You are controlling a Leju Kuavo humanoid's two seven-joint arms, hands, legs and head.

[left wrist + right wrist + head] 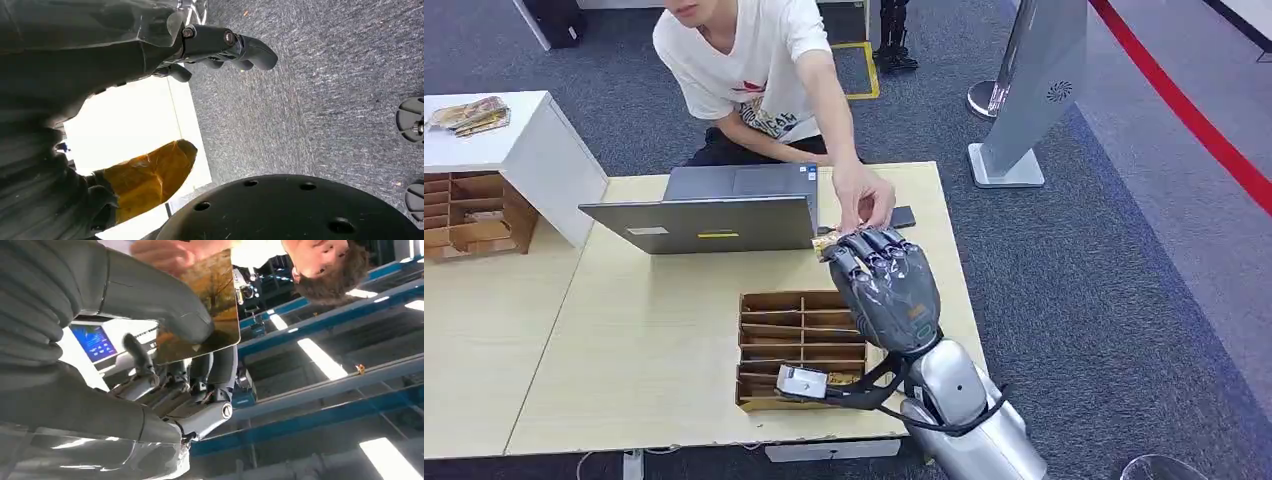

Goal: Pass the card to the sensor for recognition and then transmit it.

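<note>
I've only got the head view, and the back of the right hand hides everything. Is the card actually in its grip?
Observer: Yes. The right wrist view shows the right hand pinching the card between its thumb and fingers.
Operator: Has the person taken hold of it?
Observer: The person's hand is at the card's far edge. I cannot tell whether it grips.
Operator: And the left hand?
Observer: The left hand hangs over grey carpet, holding nothing.
</note>
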